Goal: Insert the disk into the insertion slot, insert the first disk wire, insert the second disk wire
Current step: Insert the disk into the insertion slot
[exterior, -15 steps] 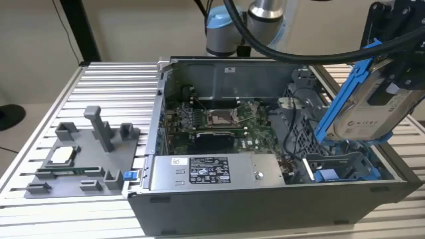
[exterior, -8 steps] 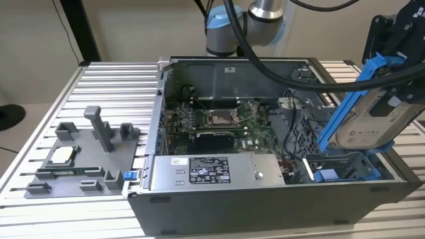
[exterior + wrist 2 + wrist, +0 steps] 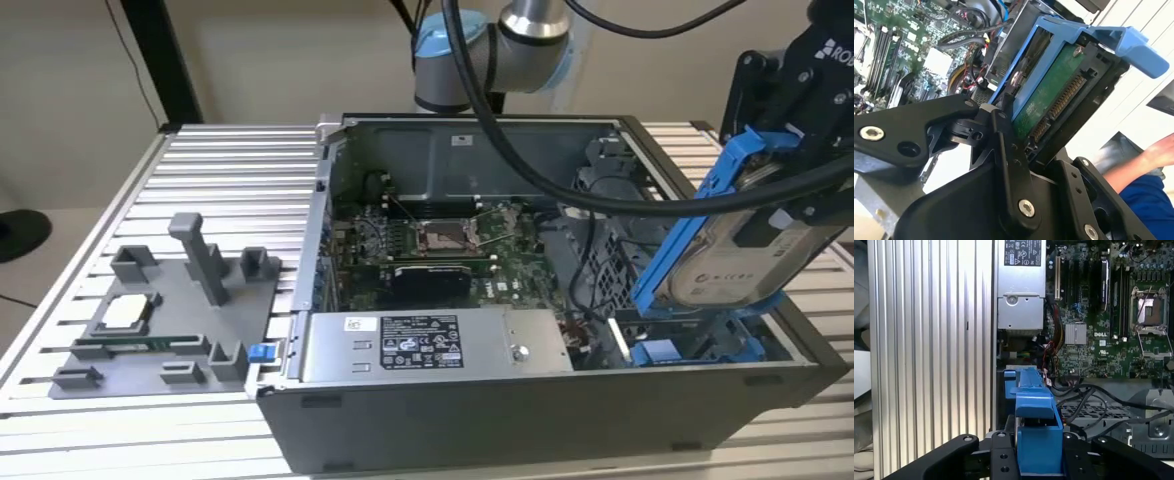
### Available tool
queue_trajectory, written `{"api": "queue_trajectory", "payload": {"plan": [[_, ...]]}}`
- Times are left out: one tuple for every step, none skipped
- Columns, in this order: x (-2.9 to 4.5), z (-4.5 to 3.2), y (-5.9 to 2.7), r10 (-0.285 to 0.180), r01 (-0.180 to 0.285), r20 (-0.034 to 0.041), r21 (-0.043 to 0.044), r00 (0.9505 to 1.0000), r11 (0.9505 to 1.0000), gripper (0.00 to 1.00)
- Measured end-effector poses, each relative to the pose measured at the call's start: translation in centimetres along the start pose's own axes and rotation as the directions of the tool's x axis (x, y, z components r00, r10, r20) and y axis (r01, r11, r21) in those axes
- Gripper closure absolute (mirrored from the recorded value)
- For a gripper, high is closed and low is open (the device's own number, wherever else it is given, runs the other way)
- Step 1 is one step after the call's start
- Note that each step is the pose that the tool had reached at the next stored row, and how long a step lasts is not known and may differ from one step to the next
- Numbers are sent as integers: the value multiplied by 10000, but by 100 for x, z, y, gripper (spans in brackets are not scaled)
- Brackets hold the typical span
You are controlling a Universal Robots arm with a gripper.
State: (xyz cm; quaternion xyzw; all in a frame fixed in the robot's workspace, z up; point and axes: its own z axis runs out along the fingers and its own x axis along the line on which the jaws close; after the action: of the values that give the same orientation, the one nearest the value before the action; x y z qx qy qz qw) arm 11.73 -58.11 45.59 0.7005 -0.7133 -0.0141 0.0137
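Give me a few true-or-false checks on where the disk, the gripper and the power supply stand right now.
1. The gripper is shut on the disk. True.
2. The disk lies flat inside the case. False: it is held tilted, mostly above the case.
3. A grey fixture stands on the table, at the exterior view's left of the case. True.
4. The power supply box lies out on the table. False: it sits inside the case.

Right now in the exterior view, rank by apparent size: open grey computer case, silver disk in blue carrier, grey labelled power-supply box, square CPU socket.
1. Computer case
2-3. Disk and power-supply box: look alike; disk is tilted, unranked
4. CPU socket
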Motion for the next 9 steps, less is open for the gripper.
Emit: {"api": "queue_trajectory", "payload": {"plan": [[0, 0, 0, 0, 0, 0, 0, 10000, 10000, 100], [0, 1, 0, 0, 0, 1, 0, 10000, 10000, 100], [0, 2, 0, 0, 0, 1, 0, 10000, 10000, 100], [0, 2, 0, 0, 0, 1, 0, 10000, 10000, 100], [0, 2, 0, 0, 0, 1, 0, 10000, 10000, 100], [0, 2, 0, 0, 0, 1, 0, 10000, 10000, 100], [0, 3, 0, 0, 0, 1, 0, 10000, 10000, 100], [-1, 10, 0, 0, 0, 3, 0, 10000, 10000, 100], [-1, 21, -1, 0, 0, 4, 0, 10000, 10000, 100]]}}
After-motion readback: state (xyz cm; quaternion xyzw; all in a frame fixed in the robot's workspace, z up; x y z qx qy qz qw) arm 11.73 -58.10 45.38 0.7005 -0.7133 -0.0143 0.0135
